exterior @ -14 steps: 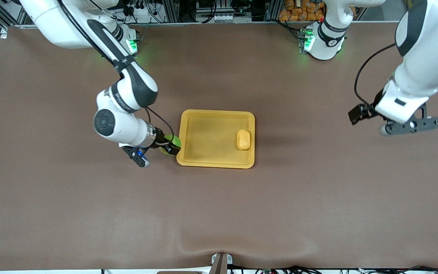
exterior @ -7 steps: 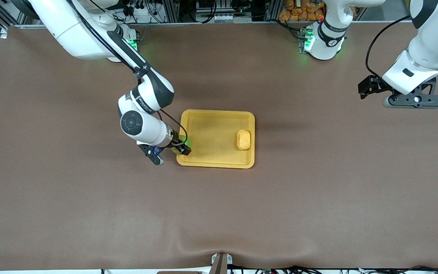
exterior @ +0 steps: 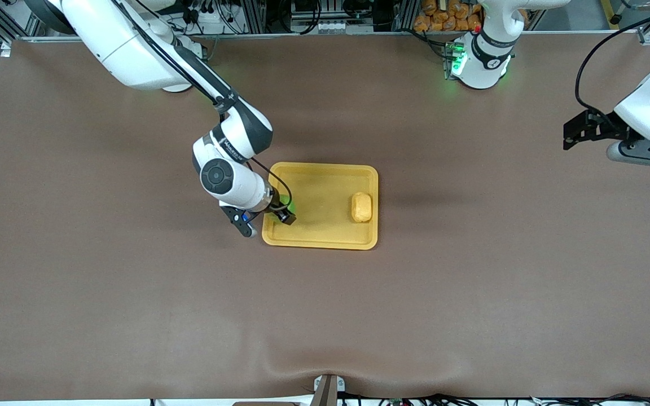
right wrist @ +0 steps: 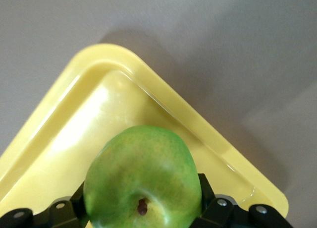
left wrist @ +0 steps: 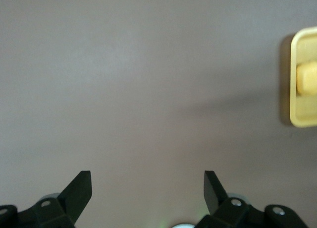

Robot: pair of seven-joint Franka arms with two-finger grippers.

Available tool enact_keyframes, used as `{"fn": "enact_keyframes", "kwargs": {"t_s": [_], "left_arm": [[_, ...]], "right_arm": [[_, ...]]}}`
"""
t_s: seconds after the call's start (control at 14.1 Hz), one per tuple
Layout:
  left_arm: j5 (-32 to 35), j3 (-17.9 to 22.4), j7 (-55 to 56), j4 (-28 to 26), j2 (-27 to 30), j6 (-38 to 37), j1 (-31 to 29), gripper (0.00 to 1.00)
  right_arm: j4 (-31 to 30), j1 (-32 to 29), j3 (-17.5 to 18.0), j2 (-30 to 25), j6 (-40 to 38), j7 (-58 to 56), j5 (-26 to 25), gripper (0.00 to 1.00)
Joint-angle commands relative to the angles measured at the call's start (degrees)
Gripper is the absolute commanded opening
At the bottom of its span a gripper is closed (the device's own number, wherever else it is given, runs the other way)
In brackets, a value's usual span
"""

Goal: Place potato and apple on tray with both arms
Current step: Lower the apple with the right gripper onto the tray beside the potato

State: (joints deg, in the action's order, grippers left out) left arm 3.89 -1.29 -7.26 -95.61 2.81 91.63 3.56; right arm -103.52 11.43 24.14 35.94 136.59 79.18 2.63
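The yellow-orange tray [exterior: 319, 243] lies mid-table. The yellow-tan potato [exterior: 361, 207] rests in it, at the end toward the left arm. My right gripper [exterior: 282, 211] is shut on the green apple [exterior: 284, 200] and holds it over the tray's end toward the right arm. In the right wrist view the apple [right wrist: 141, 173] fills the space between the black fingers [right wrist: 210, 200], stem dimple toward the camera, above a tray corner [right wrist: 64, 139]. My left gripper [exterior: 644, 155] is open and empty, raised over bare table at the left arm's end; its wrist view shows it [left wrist: 147, 181] with the tray edge [left wrist: 297, 116] and potato [left wrist: 308, 77].
A brown mat [exterior: 325, 316] covers the table. Both arm bases stand along the robots' edge, with cables and orange items past it. A small mount [exterior: 328, 389] sits at the table edge nearest the front camera.
My right gripper has carried the apple from beside the tray to over its end. My left arm has drawn away from the tray toward its end of the table.
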Motion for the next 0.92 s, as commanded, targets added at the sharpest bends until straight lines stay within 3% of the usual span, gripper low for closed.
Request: {"fn": "enact_keyframes", "kwargs": {"t_s": [0.0,0.07,0.14,0.21,0.28,0.64,0.85], "left_arm": [[-1.16,-0.64,-1.52,2.44,0.8,-3.82,-1.19,1.0],[-1.43,-0.56,-0.92,2.88,0.71,-3.83,-0.75,1.0],[-1.86,-0.56,-0.47,3.67,0.01,-3.83,-0.75,1.0],[-2.04,-0.64,0.23,4.03,0.0,-3.83,-0.75,1.0],[-2.04,-0.64,1.28,4.38,-0.08,-3.83,-0.66,1.0],[-2.04,-1.34,3.65,4.03,-0.26,-4.88,-0.66,1.0],[-1.78,-1.61,4.37,4.2,-0.35,-6.72,-0.75,1.0]], "right_arm": [[0.96,0.35,0.38,1.42,-0.01,3.44,-2.71,0.01],[0.96,0.44,0.38,1.68,0.08,3.44,-2.8,0.11],[0.96,0.44,0.38,1.94,0.08,3.44,-2.8,0.33],[1.04,0.53,0.38,2.12,0.08,3.62,-2.8,0.62],[1.04,0.61,0.38,2.12,-0.01,4.05,-2.98,1.0],[3.76,0.27,0.82,1.68,-2.46,3.97,-3.16,1.0],[10.51,-0.09,0.82,1.77,-12.98,3.97,-3.16,1.0]]}}
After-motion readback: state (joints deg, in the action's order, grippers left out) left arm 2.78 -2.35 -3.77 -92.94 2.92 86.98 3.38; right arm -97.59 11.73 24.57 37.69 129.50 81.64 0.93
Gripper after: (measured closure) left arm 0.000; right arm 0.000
